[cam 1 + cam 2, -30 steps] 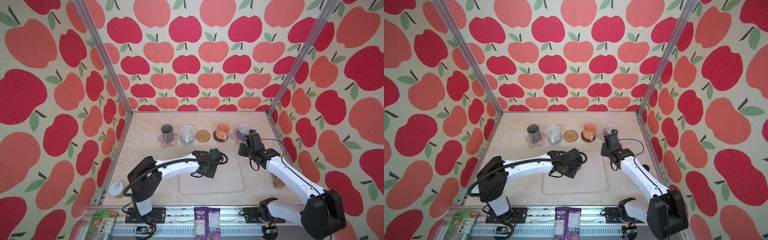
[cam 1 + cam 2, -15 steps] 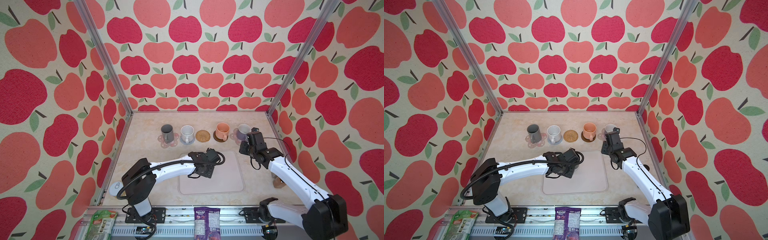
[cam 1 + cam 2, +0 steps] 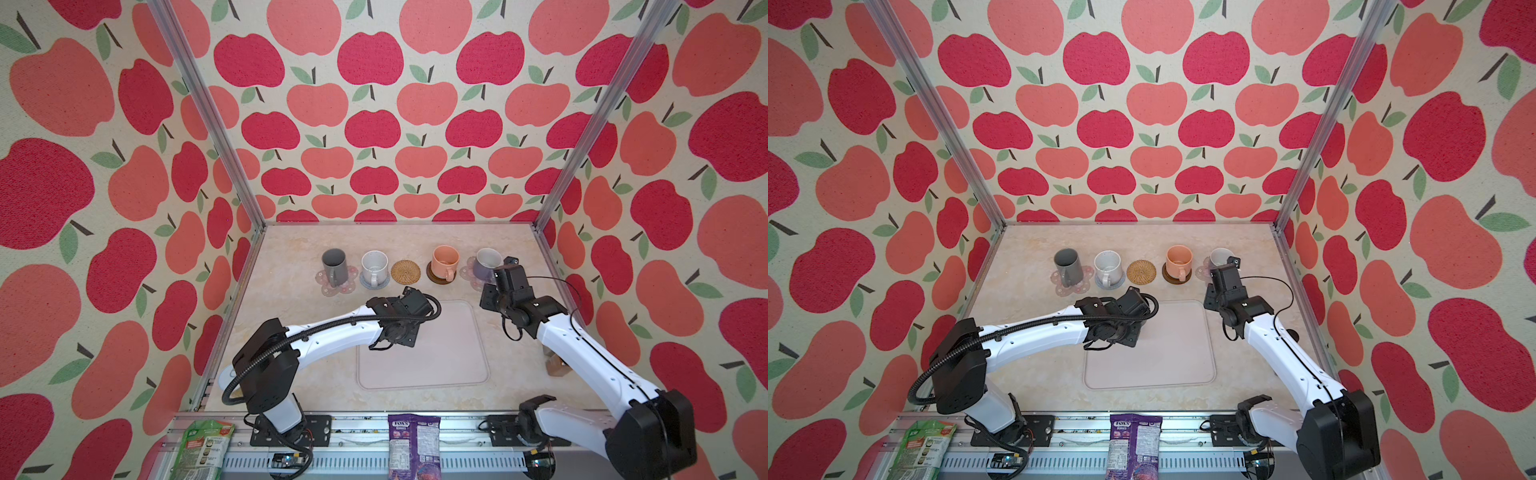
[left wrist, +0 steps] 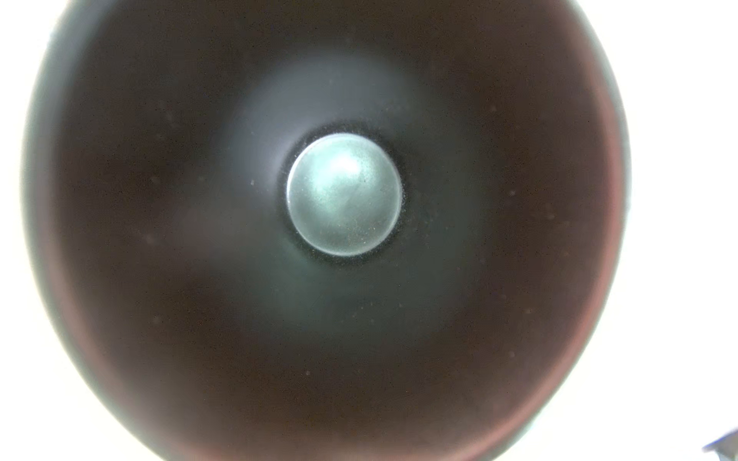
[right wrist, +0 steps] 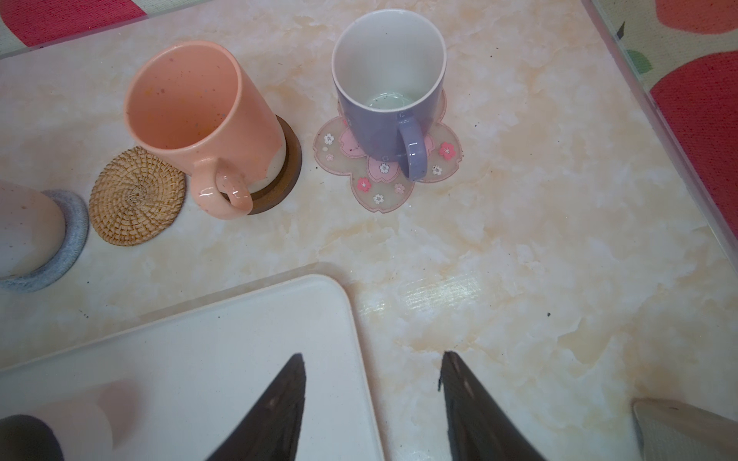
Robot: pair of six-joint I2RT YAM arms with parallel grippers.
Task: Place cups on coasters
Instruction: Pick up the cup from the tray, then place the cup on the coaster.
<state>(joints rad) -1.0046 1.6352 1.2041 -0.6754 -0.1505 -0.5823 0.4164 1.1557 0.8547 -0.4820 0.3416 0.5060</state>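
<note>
The grey cup stands on a pink flower coaster. The white cup is on the grey-blue coaster. Nothing stands on the rattan coaster. The peach cup sits on the dark brown coaster, and the lavender cup on a flower coaster. My left gripper hangs over the tray's far left part, shut; its wrist view looks straight down into a cup with a dark inside, and its fingers are hidden. My right gripper is open and holds nothing, above the tray's far right corner.
The pale tray lies mid-table. A green packet and a purple packet lie on the front rail. A small brown object sits by the right wall, partly behind the right arm. Metal posts mark the back corners.
My left gripper has slid leftward along the tray's far edge, and its elbow has swung left. The right gripper has barely shifted. The cups on coasters stayed put.
</note>
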